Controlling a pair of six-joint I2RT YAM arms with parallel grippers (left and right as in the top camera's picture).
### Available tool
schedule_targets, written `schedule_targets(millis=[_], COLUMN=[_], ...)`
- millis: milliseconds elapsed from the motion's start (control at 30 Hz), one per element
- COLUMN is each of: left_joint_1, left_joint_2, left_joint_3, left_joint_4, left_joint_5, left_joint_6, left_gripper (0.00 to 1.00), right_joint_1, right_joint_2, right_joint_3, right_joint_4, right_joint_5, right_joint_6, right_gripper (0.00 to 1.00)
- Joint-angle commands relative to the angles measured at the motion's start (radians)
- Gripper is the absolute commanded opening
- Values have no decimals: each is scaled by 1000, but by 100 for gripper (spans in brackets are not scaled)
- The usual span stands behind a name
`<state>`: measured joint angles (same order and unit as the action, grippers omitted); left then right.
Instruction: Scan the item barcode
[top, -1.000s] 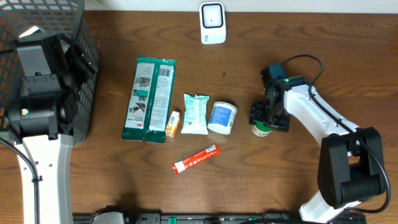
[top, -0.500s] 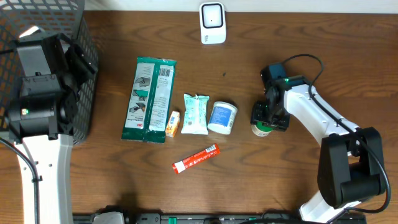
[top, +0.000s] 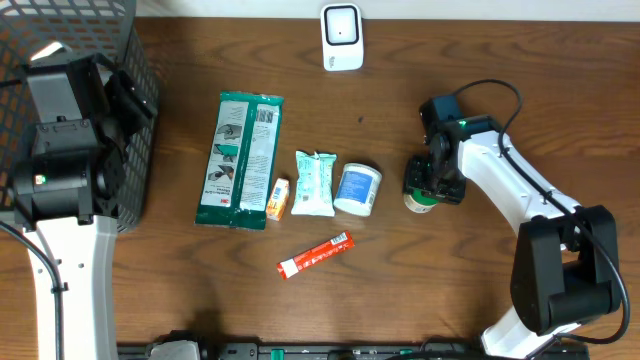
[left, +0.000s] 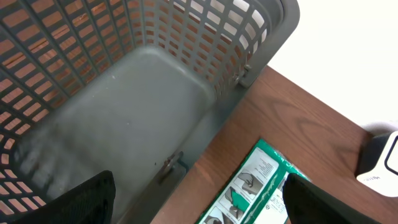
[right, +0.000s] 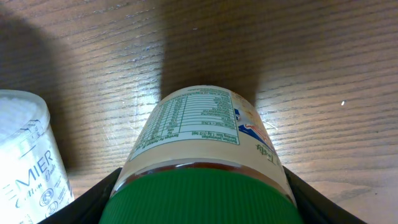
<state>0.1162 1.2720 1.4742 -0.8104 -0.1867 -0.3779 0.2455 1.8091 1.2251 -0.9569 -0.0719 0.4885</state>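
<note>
A jar with a green lid and cream label (right: 199, 134) stands on the wooden table right of the row of items, and shows as the jar (top: 421, 204) from overhead. My right gripper (right: 202, 202) reaches down over it, with its black fingers (right: 93, 199) pressed on both sides of the lid. The right gripper (top: 433, 185) covers most of the jar from above. A white scanner (top: 342, 37) stands at the table's far edge. My left gripper (left: 199, 199) hangs open over the basket's corner with nothing between its fingers.
A grey mesh basket (top: 140, 90) sits far left, and the basket (left: 143, 81) shows empty inside. A row lies mid-table: green packet (top: 240, 160), small orange box (top: 278, 198), wipes pack (top: 314, 183), white tub (top: 357, 189). A red tube (top: 315, 253) lies nearer.
My right gripper's fingers have drawn in onto the jar and the wrist has shifted slightly toward the far side. The left arm has stayed still.
</note>
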Motion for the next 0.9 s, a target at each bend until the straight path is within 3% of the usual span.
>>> schedule_targets(millis=[0, 867], left_joint_1=[3, 3], left_joint_2=[2, 2], left_joint_3=[4, 4], left_joint_4=[-1, -1], left_joint_5=[-9, -9], left_joint_6=[2, 2], left_gripper=[84, 84], right_joint_1=[4, 4], right_joint_2=[-5, -5], right_joint_3=[22, 22], right_joint_4=[0, 3], right_joint_5=[0, 0], right_joint_6=[-15, -15], right_gripper=[61, 60])
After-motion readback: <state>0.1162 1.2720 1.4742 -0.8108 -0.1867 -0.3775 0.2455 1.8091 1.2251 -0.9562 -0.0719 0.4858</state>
